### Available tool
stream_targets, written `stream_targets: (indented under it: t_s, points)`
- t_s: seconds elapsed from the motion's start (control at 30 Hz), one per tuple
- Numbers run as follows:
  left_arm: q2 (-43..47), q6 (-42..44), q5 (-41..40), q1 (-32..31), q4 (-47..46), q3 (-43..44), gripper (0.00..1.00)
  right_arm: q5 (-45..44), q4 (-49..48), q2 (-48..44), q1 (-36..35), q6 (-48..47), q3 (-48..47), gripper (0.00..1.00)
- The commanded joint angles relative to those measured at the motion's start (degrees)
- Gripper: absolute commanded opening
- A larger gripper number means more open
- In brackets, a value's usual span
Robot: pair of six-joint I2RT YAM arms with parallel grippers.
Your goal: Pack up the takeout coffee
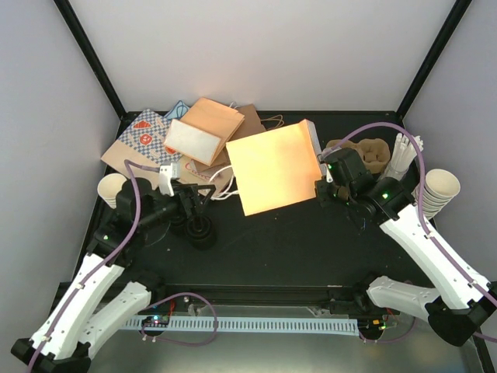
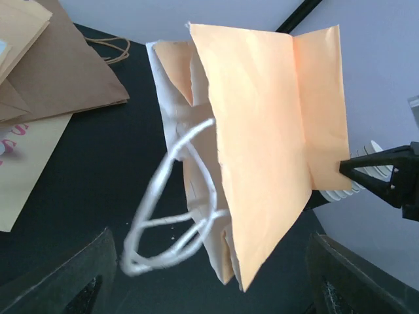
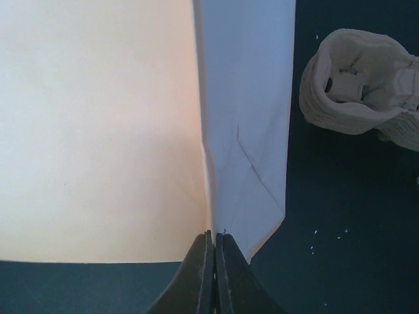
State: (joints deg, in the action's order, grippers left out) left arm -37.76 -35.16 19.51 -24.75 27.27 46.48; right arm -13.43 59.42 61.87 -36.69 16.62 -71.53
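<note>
Carrier — brown pulp; R fingers tight on orange bag, L fingers wide.

Count on the counter:

- orange paper bag: one, with two white cord handles.
- Brown pulp carrier: one.
- Stacks of lidless cream cups: two, the left stack and the right stack. Cups per stack cannot be counted.
- Stacks of black lids: two.
- Flat bags in the rear pile: at least five. Overlap prevents an exact figure.
</note>
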Motion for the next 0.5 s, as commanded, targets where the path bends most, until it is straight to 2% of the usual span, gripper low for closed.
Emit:
stream_targets:
  t_s: [0.0,0.13,0.33,0.47]
  points:
    - [-0.61,-0.78,-1.25,0.32,1.17,0.92,0.79,-1.13,-0.35,-0.78,-0.22,-0.46,0.23,0.01]
    - [-2.12,-1.43,1.05,0.32,-0.26,0.11,0.74,-1.04,-0.68,-0.98,-0.15,-0.53,0.4,0.01]
    - [-3.18,-1.34,-0.03,0.32,-0.98,-2.07,0.73,-0.56,-0.99,-0.99,-0.15,-0.5,0.66,0.01]
    - [-3.22,-1.51,0.07,0.32,-2.23,-3.48,0.65,-0.06,-1.34,-1.24,-0.17,-0.6,1.03,0.01]
